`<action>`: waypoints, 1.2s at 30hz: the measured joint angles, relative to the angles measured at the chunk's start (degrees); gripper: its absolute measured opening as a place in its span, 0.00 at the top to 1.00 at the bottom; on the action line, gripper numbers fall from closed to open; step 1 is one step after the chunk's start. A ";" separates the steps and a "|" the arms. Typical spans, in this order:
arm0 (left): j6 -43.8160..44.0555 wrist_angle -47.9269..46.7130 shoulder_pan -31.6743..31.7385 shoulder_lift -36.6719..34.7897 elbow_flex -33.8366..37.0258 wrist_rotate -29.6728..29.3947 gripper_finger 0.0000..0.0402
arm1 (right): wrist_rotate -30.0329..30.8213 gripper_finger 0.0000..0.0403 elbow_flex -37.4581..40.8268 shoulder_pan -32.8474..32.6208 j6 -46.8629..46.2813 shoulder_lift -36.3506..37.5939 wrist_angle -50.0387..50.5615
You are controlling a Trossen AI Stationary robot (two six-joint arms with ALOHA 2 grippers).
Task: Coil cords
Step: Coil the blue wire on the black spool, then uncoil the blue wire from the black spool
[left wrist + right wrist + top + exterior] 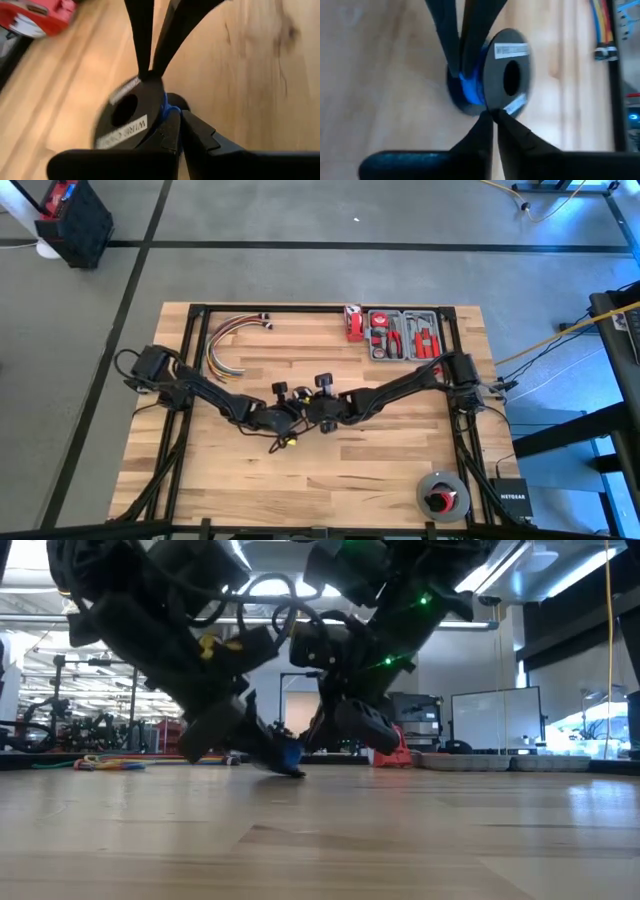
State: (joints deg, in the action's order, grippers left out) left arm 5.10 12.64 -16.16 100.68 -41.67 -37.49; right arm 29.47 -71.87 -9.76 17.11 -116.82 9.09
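The cord is thin blue wire (470,89) wound on a small black spool (125,117) with a round hole and a white label. The spool sits low over the middle of the table (290,755), and I cannot tell whether it touches the wood. My left gripper (180,122) is shut at the blue winding (163,107). My right gripper (494,119) comes from the opposite side, shut on the labelled flange. In the high view both grippers (288,418) (318,412) meet at the table's middle and partly hide the spool. My left gripper reaches into the groove between the spool's two flanges, its shut fingertips (467,75) on the blue winding (472,95). It slants down from the table's left. I cannot tell whether a single strand is pinched. My right gripper pinches the rim of the labelled flange (493,107) between its two fingertips, at the edge of the disc only. It slants down from the table's right. The spool stands on edge between the two grippers, its hole facing sideways.
A bundle of red, yellow and white wires (228,345) lies at the far left. A red tape measure (354,323) and a grey tool tray (405,335) stand at the far right, a grey reel (442,495) near the front right corner. Bare wood stretches along the near edge.
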 joint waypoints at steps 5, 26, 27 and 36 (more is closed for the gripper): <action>0.94 -0.21 -0.02 -0.02 0.00 0.47 0.99 | -1.97 0.86 -0.01 -0.02 -2.69 -0.37 -0.14; 9.66 -28.41 -5.27 -14.68 -4.96 6.62 0.72 | -0.11 0.60 -6.85 -3.34 -13.96 0.39 30.98; 9.51 -28.69 -5.25 -15.84 -4.96 6.41 0.72 | -0.43 0.60 -6.75 -3.36 -15.97 0.69 33.26; 3.17 -11.19 -0.40 -15.79 -3.76 6.10 0.77 | -0.88 0.60 12.53 -4.39 -16.57 12.27 17.26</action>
State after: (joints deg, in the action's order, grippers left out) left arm 8.26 1.45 -16.56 84.89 -45.43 -31.39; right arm 28.60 -59.34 -14.15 0.54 -104.55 26.35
